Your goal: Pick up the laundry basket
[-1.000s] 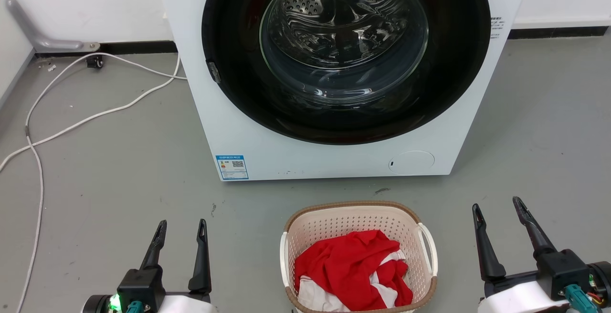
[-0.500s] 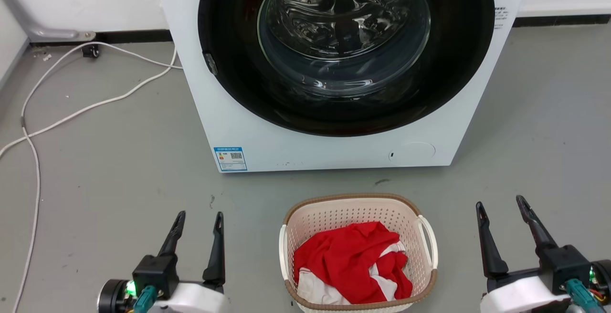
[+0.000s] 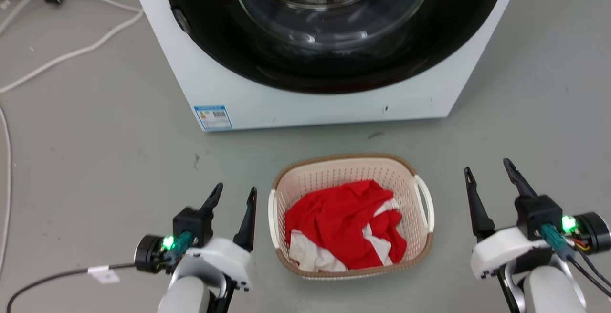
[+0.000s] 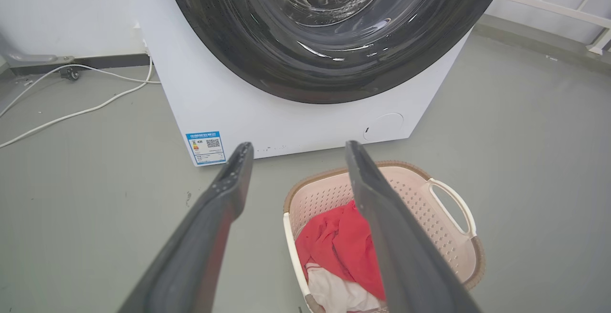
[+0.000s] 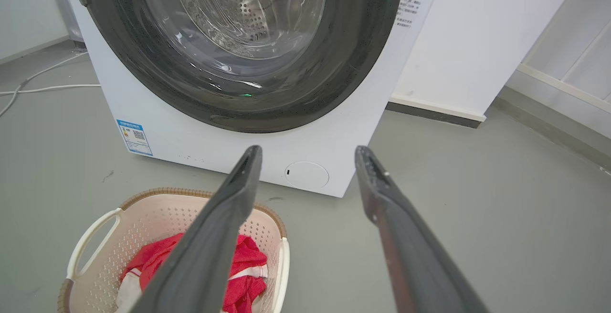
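Laundry basket on floor before washer.
Left gripper and right gripper flank it, fingers apart, nothing held.

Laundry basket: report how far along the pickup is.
Done: the left claw and right claw sit open on either side of the basket, the left one nearer. In hand: nothing; neither claw touches it, and it rests on the floor with red cloth inside. Left: reach its white handles, close on them, and lift.
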